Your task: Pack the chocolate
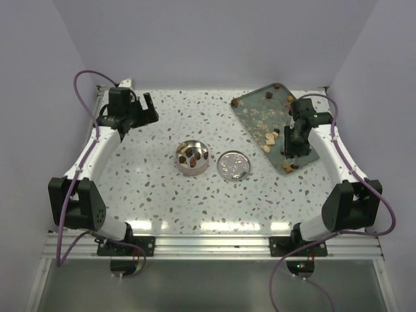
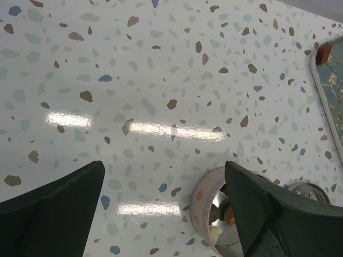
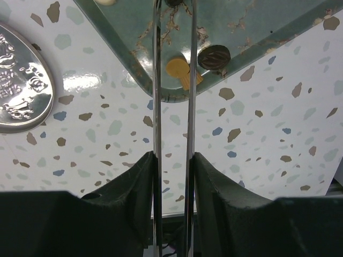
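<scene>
The round metal tin (image 1: 181,166) stands mid-table with several chocolate pieces (image 1: 192,156) inside; its round lid (image 1: 233,165) lies just to its right. More chocolate lies on the green tray (image 1: 253,110) at the back right, dark (image 1: 268,96) and tan (image 1: 266,138). My right gripper (image 1: 292,144) hangs over the tray's near end, shut on metal tongs (image 3: 156,107) whose blades reach past a tan piece (image 3: 179,72) and a dark piece (image 3: 214,55); their tips are cut off. My left gripper (image 1: 140,112) is open and empty at the back left, with the tin (image 2: 206,206) under its right finger.
The tray's rim (image 3: 161,96) crosses the right wrist view, with the lid (image 3: 21,80) at its left. The tray's corner (image 2: 328,91) and the lid's edge (image 2: 310,190) show at the right of the left wrist view. Purple cables run along both arms.
</scene>
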### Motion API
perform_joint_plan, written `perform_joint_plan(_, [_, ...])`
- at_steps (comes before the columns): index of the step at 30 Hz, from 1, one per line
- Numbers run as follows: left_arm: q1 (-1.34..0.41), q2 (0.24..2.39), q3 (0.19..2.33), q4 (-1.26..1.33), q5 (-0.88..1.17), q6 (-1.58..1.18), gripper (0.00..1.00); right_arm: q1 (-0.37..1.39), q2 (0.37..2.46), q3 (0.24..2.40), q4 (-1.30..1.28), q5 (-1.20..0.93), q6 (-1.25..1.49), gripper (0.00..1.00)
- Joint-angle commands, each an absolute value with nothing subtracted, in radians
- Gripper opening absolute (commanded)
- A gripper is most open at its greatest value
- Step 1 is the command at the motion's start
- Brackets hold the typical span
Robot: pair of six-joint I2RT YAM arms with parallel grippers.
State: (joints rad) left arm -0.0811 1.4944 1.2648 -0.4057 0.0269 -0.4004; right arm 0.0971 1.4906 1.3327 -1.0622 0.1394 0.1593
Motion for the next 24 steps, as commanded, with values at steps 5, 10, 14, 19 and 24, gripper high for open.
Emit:
perform_joint_plan(5, [-0.083, 1.505, 1.270, -0.379, 0.040, -0.383, 1.00, 0.101, 1.439, 1.341, -1.103, 0.141, 0.184, 0.31])
perform_joint_plan(10, [-0.083, 1.499, 1.270, -0.380, 0.035, -0.384, 1.00, 0.104, 1.447, 1.410, -1.117, 0.146, 0.175, 0.29])
perform_joint_plan(14, [-0.083, 1.494, 1.261, -0.380, 0.034, -0.382, 1.00, 0.107, 1.465, 1.488, -1.144, 0.147, 0.167, 0.29])
perform_joint_plan(19, [-0.083, 1.480, 1.243, -0.376, 0.032, -0.390, 1.00, 0.135, 1.476, 1.549, -1.158, 0.140, 0.167, 0.29])
perform_joint_plan(24, [-0.083, 1.479, 1.239, -0.380, 0.029, -0.387, 1.00, 0.242, 1.489, 1.607, -1.164, 0.149, 0.190, 0.29])
